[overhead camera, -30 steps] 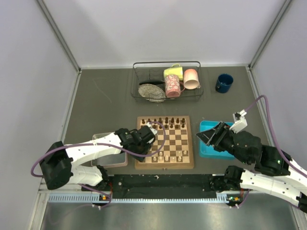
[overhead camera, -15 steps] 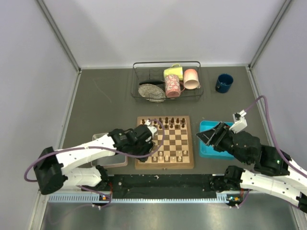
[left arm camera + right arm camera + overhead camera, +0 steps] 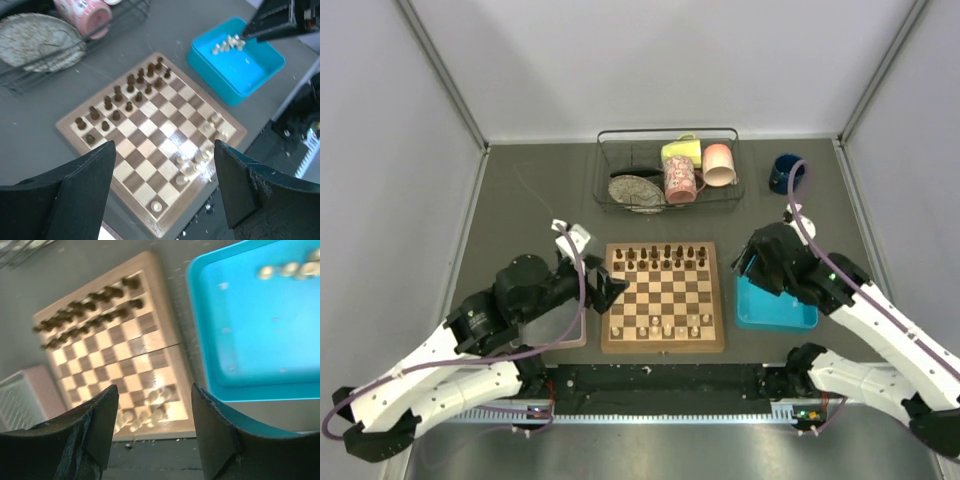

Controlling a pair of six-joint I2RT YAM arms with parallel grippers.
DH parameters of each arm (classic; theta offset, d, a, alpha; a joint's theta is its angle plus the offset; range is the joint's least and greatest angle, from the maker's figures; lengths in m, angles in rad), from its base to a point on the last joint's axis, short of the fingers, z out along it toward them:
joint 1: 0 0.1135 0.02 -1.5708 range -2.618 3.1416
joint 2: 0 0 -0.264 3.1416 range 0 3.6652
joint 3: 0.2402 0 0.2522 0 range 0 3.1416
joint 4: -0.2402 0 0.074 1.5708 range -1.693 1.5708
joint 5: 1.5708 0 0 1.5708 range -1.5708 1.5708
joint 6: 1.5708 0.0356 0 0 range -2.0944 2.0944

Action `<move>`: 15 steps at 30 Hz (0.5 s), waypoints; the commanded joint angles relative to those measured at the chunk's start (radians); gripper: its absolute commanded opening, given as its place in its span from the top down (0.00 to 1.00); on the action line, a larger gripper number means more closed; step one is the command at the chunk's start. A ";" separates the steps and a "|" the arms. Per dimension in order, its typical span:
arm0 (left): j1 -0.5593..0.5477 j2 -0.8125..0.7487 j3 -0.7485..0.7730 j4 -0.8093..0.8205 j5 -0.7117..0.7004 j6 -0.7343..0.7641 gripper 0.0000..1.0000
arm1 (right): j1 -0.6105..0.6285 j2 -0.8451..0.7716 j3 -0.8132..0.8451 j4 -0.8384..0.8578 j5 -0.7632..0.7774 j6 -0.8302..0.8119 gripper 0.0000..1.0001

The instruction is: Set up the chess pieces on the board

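Observation:
The board lies mid-table. Dark chess pieces fill its two far rows. Cream pieces stand in a cluster along the near side, and in the left wrist view one cream piece stands alone in a near corner square. More cream pieces lie in the blue tray right of the board. My left gripper hangs open and empty at the board's left edge. My right gripper is open and empty over the tray's far left corner.
A wire basket at the back holds mugs and a speckled plate. A dark blue mug stands to its right. A pinkish tray lies left of the board, largely under my left arm.
My left gripper has opened and risen well up at the board's left edge. My right arm has turned and come down a little over the tray's far left corner.

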 commanded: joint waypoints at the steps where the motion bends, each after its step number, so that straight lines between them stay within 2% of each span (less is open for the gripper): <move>1: 0.119 -0.007 -0.032 0.070 -0.014 0.025 0.16 | -0.220 0.011 0.007 -0.071 -0.086 -0.128 0.41; 3: 0.177 -0.009 -0.055 0.072 0.045 0.011 0.16 | -0.351 0.027 -0.019 -0.064 -0.108 -0.194 0.41; 5: 0.248 -0.018 -0.074 0.086 0.076 0.006 0.16 | -0.422 0.040 -0.054 -0.034 -0.141 -0.252 0.41; 9: 0.364 -0.023 -0.092 0.083 0.171 0.020 0.16 | -0.507 0.088 -0.106 0.005 -0.142 -0.287 0.42; 13: 0.576 -0.012 -0.103 0.087 0.311 0.026 0.17 | -0.594 0.111 -0.157 0.046 -0.155 -0.289 0.42; 15: 0.630 0.003 -0.112 0.092 0.328 0.011 0.18 | -0.625 0.117 -0.172 0.070 -0.165 -0.292 0.42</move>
